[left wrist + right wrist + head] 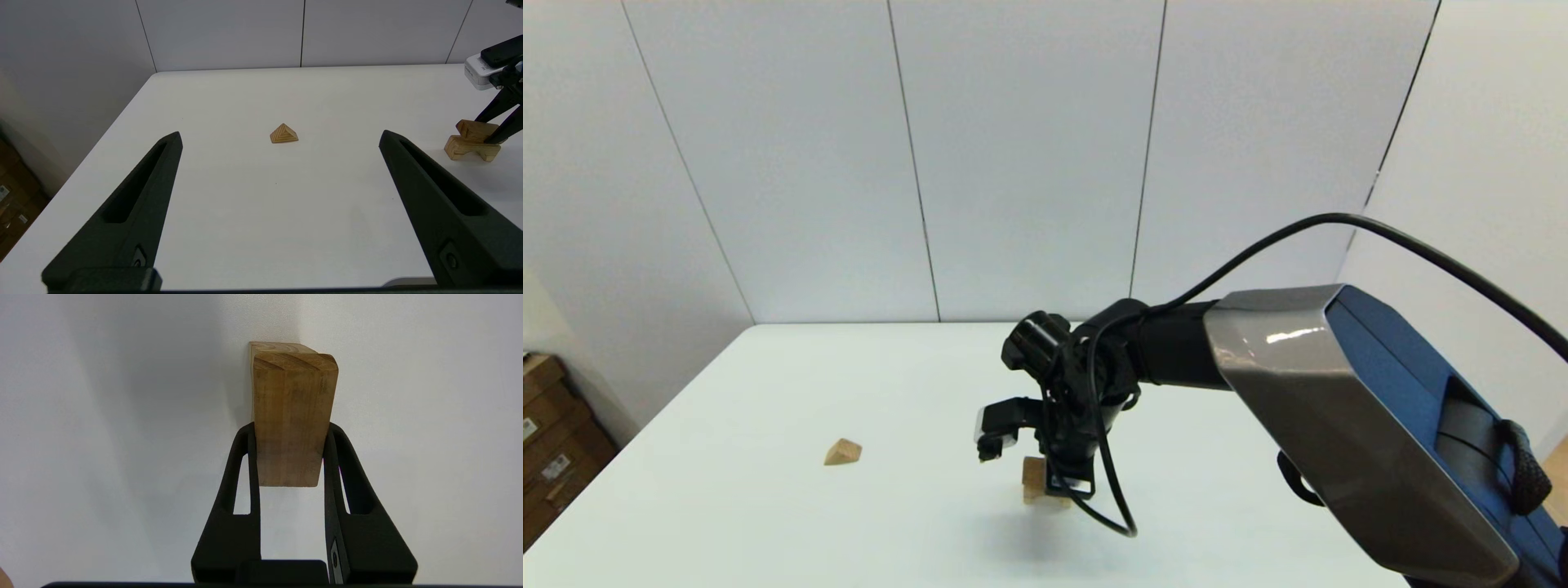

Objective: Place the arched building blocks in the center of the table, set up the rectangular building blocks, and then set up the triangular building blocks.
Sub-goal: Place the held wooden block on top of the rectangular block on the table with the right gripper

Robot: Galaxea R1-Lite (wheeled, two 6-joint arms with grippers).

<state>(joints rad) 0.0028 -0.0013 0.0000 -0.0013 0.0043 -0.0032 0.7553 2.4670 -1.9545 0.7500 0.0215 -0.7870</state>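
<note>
We are pinching the rectangular block (pixel 292 416) in our right end effector (pixel 291 435), apparently resting it on the arched block (pixel 470 149) mid-surface. The triangular block (pixel 284 134) is waiting off to the left, ahead of our spread, idle left end effector (pixel 280 139).

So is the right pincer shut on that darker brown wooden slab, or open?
Shut: the right pincer presses both sides of the darker brown wooden slab, held over the pale arched block.
</note>
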